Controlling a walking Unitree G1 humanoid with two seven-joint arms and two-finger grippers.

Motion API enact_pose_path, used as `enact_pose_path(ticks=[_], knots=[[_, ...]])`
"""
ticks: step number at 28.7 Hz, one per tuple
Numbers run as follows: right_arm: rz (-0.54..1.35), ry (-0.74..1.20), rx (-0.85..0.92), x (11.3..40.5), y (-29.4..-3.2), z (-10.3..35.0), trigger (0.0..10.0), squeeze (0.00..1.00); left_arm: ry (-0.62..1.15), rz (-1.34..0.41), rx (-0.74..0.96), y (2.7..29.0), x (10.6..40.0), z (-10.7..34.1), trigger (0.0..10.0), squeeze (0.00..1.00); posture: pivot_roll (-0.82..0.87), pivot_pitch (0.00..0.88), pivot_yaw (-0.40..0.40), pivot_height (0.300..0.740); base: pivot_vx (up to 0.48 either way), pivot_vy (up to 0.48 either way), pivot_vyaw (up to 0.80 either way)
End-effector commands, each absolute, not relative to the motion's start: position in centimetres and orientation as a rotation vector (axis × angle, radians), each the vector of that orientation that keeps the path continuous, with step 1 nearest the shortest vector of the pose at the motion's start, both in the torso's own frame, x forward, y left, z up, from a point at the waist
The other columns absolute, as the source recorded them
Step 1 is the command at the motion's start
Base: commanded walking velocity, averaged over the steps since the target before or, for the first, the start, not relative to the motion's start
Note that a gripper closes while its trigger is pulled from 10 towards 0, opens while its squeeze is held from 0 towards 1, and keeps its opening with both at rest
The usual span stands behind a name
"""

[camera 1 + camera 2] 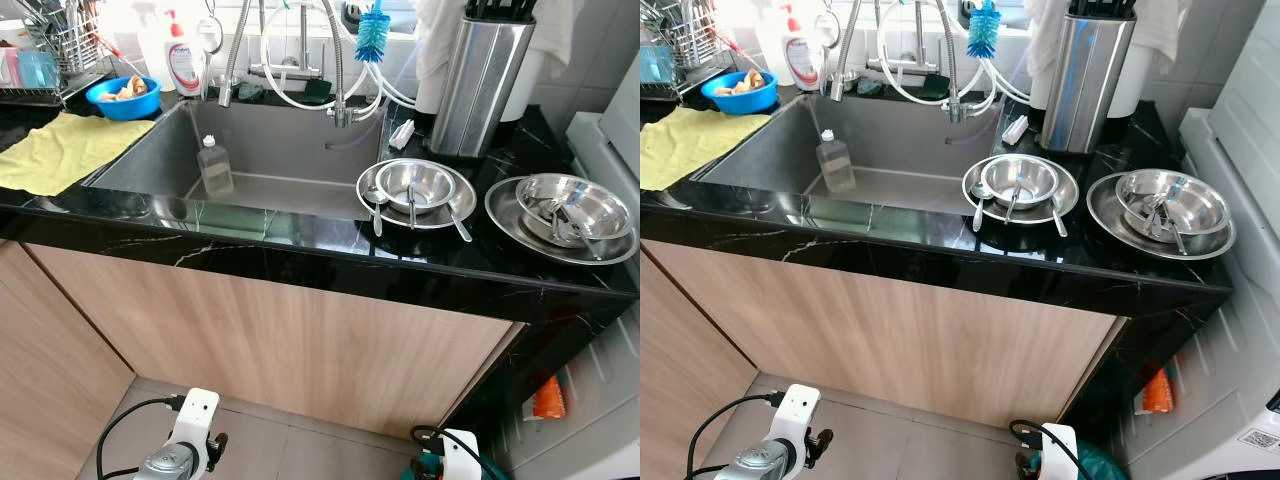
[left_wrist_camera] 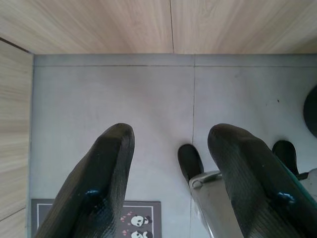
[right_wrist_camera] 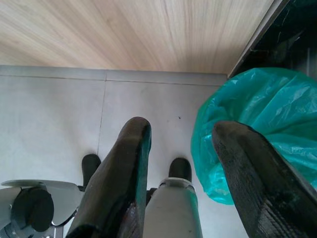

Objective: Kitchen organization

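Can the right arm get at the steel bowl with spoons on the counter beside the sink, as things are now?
Probably yes. The right gripper hangs low by the floor, open, but the steel bowl sits uncovered near the counter's front edge with nothing in front of it.

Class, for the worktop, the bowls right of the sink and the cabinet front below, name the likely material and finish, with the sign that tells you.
Worktop: polished black stone, perhaps marble; white veins, glossy reflections.
Bowls: stainless steel probably; bright mirror-like shine.
Cabinet front: matt wood-look panel, possibly laminate; straight pale grain.
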State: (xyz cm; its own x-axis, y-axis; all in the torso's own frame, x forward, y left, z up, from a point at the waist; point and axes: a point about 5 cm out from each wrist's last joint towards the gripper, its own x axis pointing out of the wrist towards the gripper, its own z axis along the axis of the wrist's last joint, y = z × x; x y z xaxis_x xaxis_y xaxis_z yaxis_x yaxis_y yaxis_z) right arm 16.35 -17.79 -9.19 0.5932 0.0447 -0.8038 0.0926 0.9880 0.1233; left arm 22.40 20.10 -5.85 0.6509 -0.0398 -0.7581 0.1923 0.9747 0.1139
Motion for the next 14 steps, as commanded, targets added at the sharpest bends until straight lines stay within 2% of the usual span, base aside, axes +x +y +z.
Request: enact_pose_path(ticks=[1,5,14], knots=[[-0.03,0.938,0.163,16.34,-17.73,-9.21,10.0,0.0,0.852,-0.139,0.203,20.19,22.42,-5.82,10.0,0.0,0.04,0.0,0.004,0.74,0.345,0.0,0.0],[-0.029,0.938,0.162,16.33,-17.72,-9.21,10.0,0.0,0.85,-0.141,0.205,20.14,22.49,-5.78,10.0,0.0,0.04,0.0,0.004,0.74,0.337,0.0,0.0],[-0.028,0.939,0.164,16.35,-17.73,-9.21,10.0,0.0,0.846,-0.141,0.2,20.14,22.52,-5.76,10.0,0.0,0.04,0.0,0.004,0.74,0.0,0.0,0.0]])
